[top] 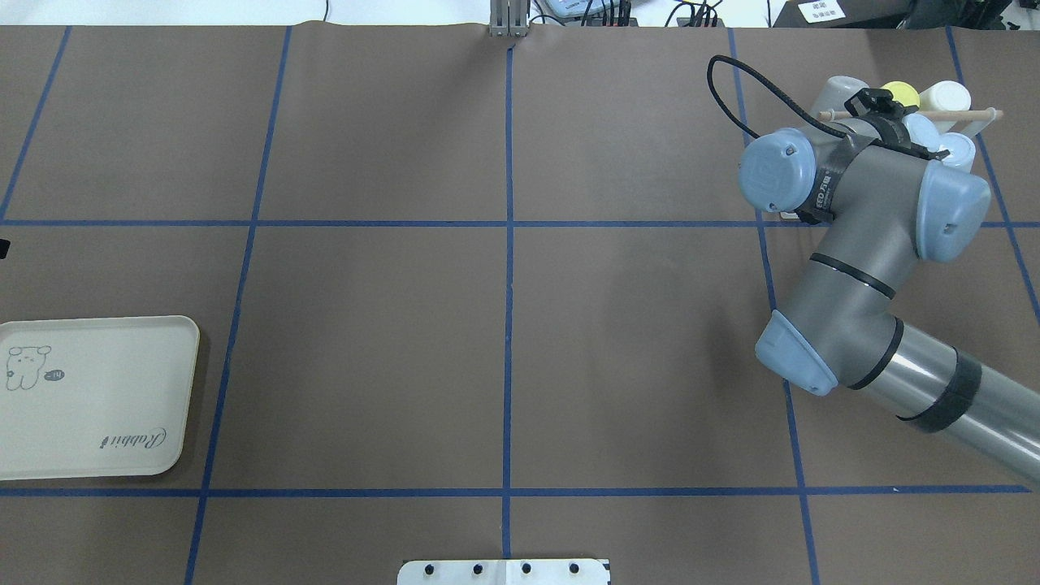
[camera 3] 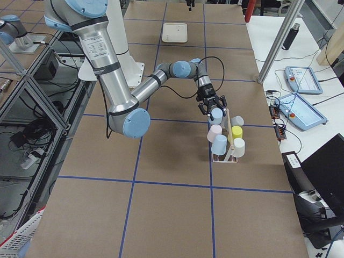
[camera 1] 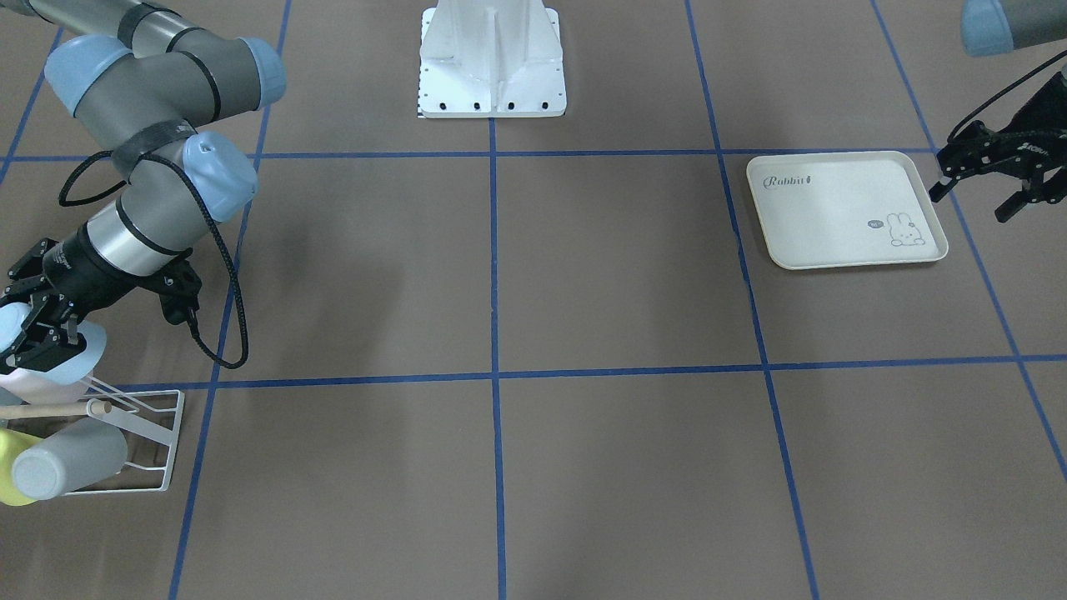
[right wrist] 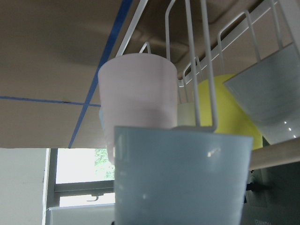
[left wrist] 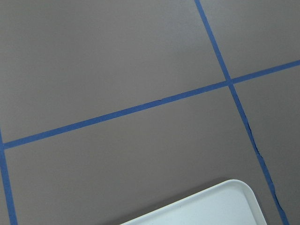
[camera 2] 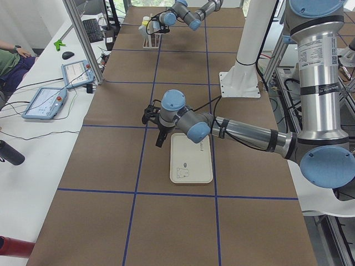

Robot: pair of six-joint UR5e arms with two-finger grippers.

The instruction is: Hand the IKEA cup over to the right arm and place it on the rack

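The right gripper (camera 1: 37, 337) is opening to release a pale blue plastic cup (camera 1: 83, 354) at the small white wire rack (camera 1: 174, 442) near the brown desk's (camera 1: 583, 292) far right corner. A pink cup (camera 1: 33, 387), a yellow cup (camera 1: 10, 467) and a grey cup (camera 1: 71, 467) sit on the rack. The left gripper (camera 1: 975, 198) hangs empty, fingers apart, just beside a cream rabbit-print tray (camera 1: 842, 208) at the desk's left end.

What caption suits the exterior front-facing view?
Right jaws release a pale blue cup at the wire rack; left jaws open near the rabbit-print tray.
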